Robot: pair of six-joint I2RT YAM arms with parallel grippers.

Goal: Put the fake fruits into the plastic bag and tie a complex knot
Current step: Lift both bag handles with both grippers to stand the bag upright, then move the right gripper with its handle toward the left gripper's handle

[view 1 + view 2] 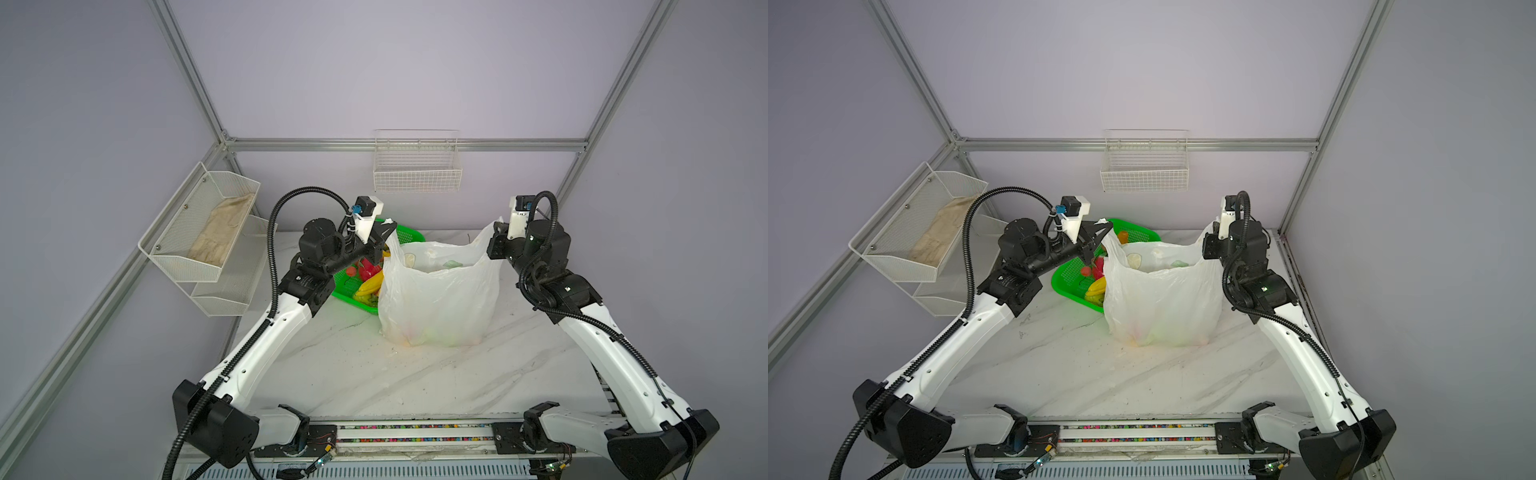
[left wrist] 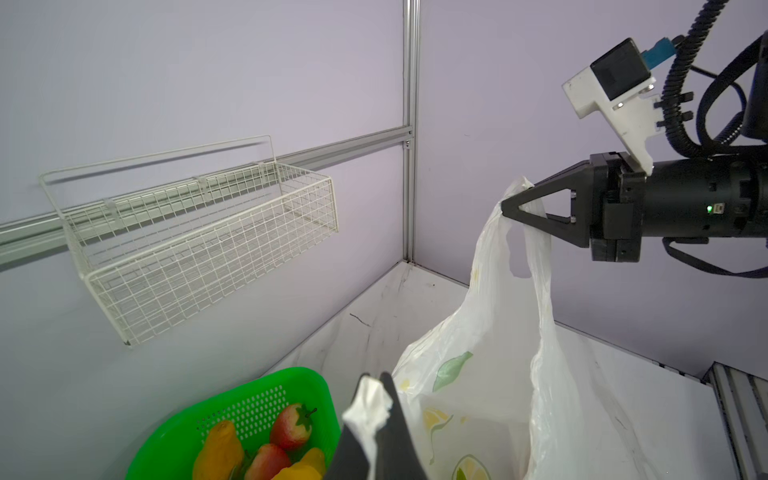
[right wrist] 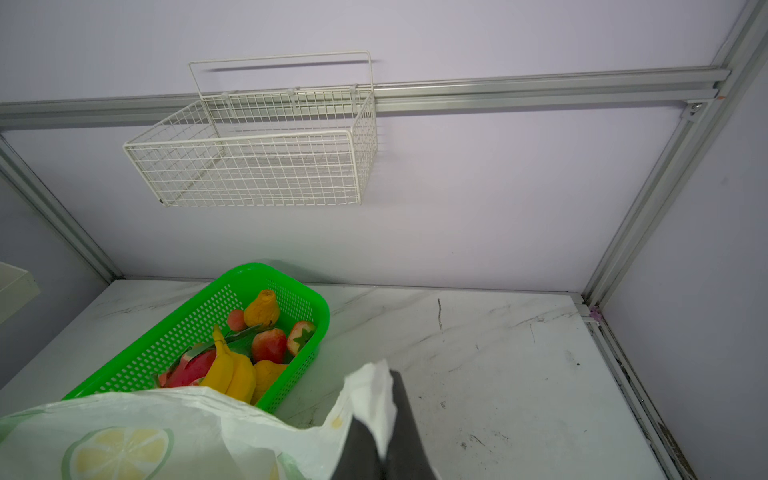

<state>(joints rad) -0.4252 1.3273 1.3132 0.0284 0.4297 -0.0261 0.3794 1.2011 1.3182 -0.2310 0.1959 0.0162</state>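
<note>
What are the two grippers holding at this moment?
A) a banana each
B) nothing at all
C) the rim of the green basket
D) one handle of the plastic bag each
D: the left gripper and the right gripper are each shut on a raised handle of the plastic bag.

fruits [image 1: 432, 332] in bag — vague smears, basket [image 1: 348, 286] half-hidden

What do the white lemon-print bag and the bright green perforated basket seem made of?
The white lemon-print bag: probably thin plastic film; it crinkles and colours show through. The bright green perforated basket: apparently rigid moulded plastic, glossy, with regular holes.
</note>
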